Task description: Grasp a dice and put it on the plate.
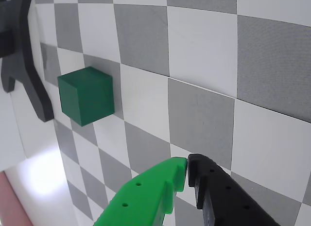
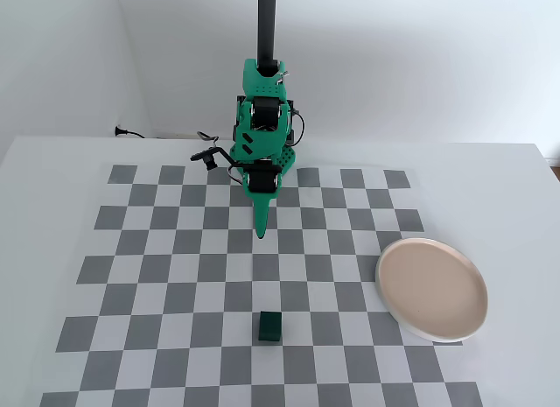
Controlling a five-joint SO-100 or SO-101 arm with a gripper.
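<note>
Gripper (image 2: 261,235) jaws together, empty — dice (image 2: 270,326) sits on the checkerboard well apart from it, left of the plate (image 2: 431,289). Risk: descending without opening first — the tips would knock the cube aside.

Plate (image 1: 6,199) perhaps, cropped at wrist-view corner
</note>
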